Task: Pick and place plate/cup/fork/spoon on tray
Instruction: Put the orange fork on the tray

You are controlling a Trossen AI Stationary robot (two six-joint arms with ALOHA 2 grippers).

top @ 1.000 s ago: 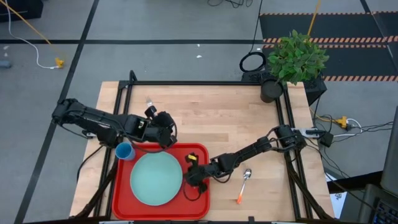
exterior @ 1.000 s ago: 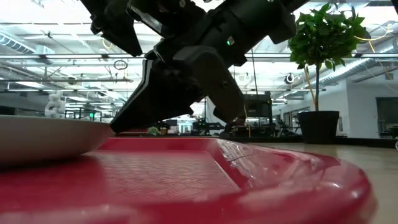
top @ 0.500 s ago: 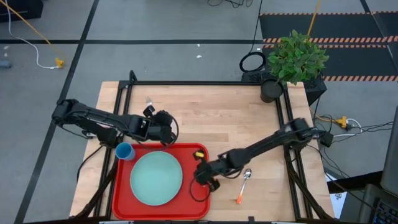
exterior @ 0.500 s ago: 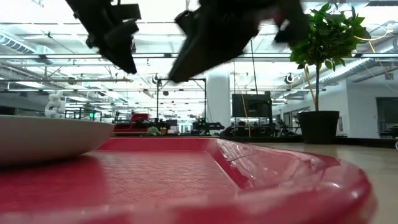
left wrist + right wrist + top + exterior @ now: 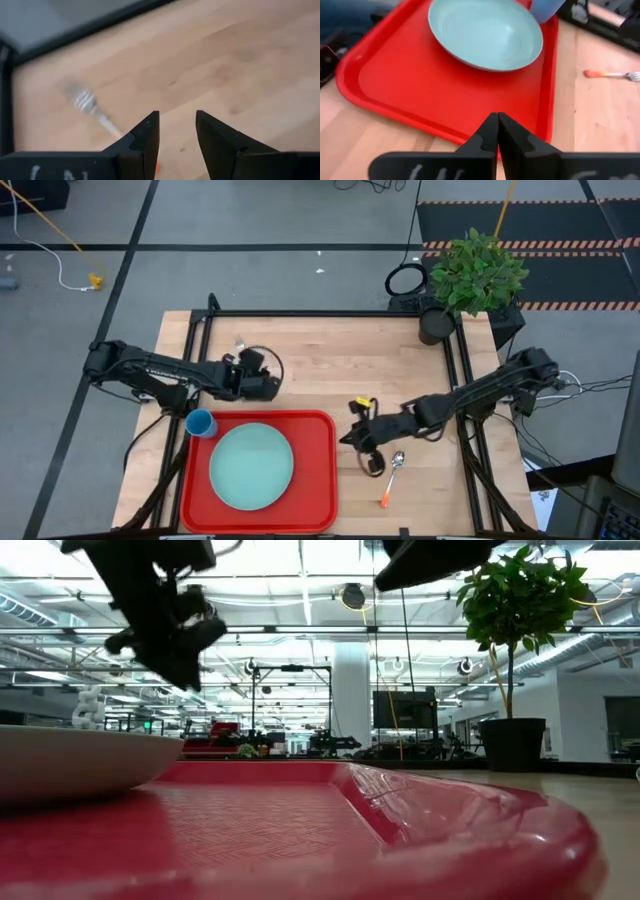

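Wood table (image 5: 330, 360) | left gripper (image 5: 177, 131) jaws open near fork (image 5: 92, 107) | right gripper (image 5: 498, 131) jaws closed, empty

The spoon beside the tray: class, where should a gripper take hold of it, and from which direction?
Grip the spoon on its thin orange handle, coming straight down from above. It lies flat on the bare wood right of the red tray, bowl toward the table's far side, so only a top approach gets fingers either side. The right gripper, fingers shut, hovers nearest.
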